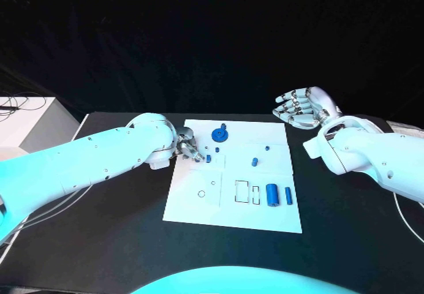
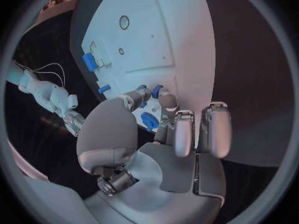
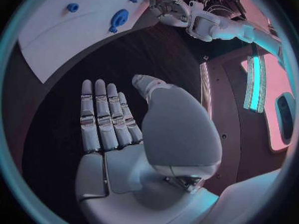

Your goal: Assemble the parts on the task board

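The white task board (image 1: 234,211) lies in the middle of the black table. My left hand (image 1: 188,147) is at the board's far left edge, where its thumb and a fingertip (image 2: 167,98) hover beside a small blue peg (image 1: 208,158) (image 2: 156,90) standing on the board. Just beyond the hand lies a blue gear (image 1: 219,134) (image 3: 118,19), partly hidden behind the fingers in the left wrist view (image 2: 149,120). A blue cylinder (image 1: 273,195) (image 2: 89,61) and a thin blue bar (image 1: 288,195) lie near the right edge. My right hand (image 1: 305,105) (image 3: 109,119) is raised beyond the board's far right corner, fingers straight, holding nothing.
Another small blue part (image 1: 254,162) (image 2: 104,88) stands mid-board, with a tiny one (image 1: 267,147) beyond it. Outlined rectangular slots (image 1: 243,191) and a round hole (image 1: 201,193) (image 2: 124,22) mark the near half. A white box (image 1: 26,125) stands off the table's left.
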Robot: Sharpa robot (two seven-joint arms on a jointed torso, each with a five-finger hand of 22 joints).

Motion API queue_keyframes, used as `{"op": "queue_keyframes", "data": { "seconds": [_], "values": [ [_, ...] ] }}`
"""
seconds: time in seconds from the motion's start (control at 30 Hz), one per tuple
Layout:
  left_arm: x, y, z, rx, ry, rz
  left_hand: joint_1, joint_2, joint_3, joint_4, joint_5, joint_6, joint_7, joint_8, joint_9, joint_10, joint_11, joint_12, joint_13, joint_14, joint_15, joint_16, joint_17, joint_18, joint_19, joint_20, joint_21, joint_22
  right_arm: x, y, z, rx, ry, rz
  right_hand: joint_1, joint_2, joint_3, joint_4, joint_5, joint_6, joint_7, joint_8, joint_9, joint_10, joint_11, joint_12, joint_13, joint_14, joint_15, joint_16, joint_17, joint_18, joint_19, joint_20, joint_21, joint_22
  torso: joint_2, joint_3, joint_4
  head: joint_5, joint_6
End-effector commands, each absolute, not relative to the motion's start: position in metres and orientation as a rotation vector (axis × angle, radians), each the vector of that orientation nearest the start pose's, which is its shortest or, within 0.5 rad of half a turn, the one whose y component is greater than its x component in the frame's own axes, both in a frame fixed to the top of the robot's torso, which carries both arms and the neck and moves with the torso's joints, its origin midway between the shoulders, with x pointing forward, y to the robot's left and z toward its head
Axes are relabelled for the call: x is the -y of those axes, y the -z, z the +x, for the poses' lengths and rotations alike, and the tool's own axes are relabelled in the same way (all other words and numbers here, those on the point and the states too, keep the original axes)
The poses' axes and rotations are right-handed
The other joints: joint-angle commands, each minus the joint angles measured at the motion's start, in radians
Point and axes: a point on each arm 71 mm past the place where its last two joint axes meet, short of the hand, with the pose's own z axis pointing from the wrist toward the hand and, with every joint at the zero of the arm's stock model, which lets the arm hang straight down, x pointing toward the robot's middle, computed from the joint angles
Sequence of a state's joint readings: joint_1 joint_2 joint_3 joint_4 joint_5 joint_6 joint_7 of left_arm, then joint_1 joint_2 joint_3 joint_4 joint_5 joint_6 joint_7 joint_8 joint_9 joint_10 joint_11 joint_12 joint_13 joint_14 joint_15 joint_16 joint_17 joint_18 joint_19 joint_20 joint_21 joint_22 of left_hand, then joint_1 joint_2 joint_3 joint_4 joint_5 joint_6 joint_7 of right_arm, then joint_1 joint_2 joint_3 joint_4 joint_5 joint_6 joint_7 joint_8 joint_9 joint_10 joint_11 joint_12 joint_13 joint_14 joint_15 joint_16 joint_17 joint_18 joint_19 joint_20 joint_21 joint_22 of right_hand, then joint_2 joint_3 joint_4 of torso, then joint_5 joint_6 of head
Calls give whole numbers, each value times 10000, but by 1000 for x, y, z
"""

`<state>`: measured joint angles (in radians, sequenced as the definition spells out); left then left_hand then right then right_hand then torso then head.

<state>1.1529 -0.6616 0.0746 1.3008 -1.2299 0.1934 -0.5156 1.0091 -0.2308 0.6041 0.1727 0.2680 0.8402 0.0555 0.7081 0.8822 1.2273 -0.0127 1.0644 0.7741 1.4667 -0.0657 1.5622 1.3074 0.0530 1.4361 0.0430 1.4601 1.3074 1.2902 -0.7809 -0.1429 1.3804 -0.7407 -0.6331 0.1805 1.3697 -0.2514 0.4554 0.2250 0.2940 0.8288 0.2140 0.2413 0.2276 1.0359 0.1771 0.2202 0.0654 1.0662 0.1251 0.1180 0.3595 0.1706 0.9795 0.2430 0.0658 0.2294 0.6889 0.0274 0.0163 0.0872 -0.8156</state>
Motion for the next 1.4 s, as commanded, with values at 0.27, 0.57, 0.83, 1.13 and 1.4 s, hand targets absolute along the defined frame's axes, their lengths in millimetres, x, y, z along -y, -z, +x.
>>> {"op": "queue_keyframes", "data": {
  "seconds": [0.27,0.57,0.83,1.13,1.4],
  "values": [
    [-189,228,516,-22746,3590,-1269,171,-168,-928,479,-36,-133,116,3,37,-175,82,-48,-92,945,35,-98,2370,-2,-118,26,-127,533,227,169,519,-14252,-9255,4428,-36,39,-100,-7,62,-81,316,-75,-27,-90,18,-67,-16,-17,89,-84,-61,118,-178,22,-50,-117,9,-7,-7,-2,-2],
    [-194,223,514,-22575,3667,-1355,337,-211,-1417,785,-20,-245,157,3,76,-309,120,-86,-203,923,68,-137,2316,16,-171,53,-181,462,227,170,519,-14291,-9223,4458,-54,50,-123,-1,39,-86,325,-86,-33,-108,27,-72,-16,-29,98,-108,-85,120,-207,34,-44,-163,-1,4,-16,-17,4],
    [-197,219,512,-22409,3728,-1393,615,-193,-1727,948,10,-296,164,36,115,-346,130,-42,-195,925,82,-131,2325,15,-162,71,-182,474,228,171,519,-14316,-9202,4479,-55,53,-129,-3,34,-91,327,-92,-36,-114,30,-73,-16,-33,102,-116,-93,120,-219,39,-45,-179,4,12,-21,-28,0],
    [-198,214,508,-22566,4243,-1626,937,-239,-1995,1045,31,-401,199,19,126,-616,159,-258,-541,878,106,-211,2211,61,-298,78,-304,292,228,171,519,-14334,-9198,4490,-55,53,-129,-3,34,-91,327,-92,-36,-114,30,-73,-16,-33,102,-116,-93,120,-219,39,-45,-179,5,15,-18,-37,24],
    [-198,203,504,-22478,5411,-2191,1400,24,-3215,1190,-21,-1422,638,-329,-219,-2038,573,-1179,-1773,352,467,-961,1195,312,-1120,370,-1092,-782,228,172,518,-14346,-9198,4496,-50,59,-133,-8,37,-93,328,-96,-39,-117,31,-73,-15,-34,104,-123,-102,121,-231,43,-44,-197,3,8,-15,-67,75]
  ]
}}
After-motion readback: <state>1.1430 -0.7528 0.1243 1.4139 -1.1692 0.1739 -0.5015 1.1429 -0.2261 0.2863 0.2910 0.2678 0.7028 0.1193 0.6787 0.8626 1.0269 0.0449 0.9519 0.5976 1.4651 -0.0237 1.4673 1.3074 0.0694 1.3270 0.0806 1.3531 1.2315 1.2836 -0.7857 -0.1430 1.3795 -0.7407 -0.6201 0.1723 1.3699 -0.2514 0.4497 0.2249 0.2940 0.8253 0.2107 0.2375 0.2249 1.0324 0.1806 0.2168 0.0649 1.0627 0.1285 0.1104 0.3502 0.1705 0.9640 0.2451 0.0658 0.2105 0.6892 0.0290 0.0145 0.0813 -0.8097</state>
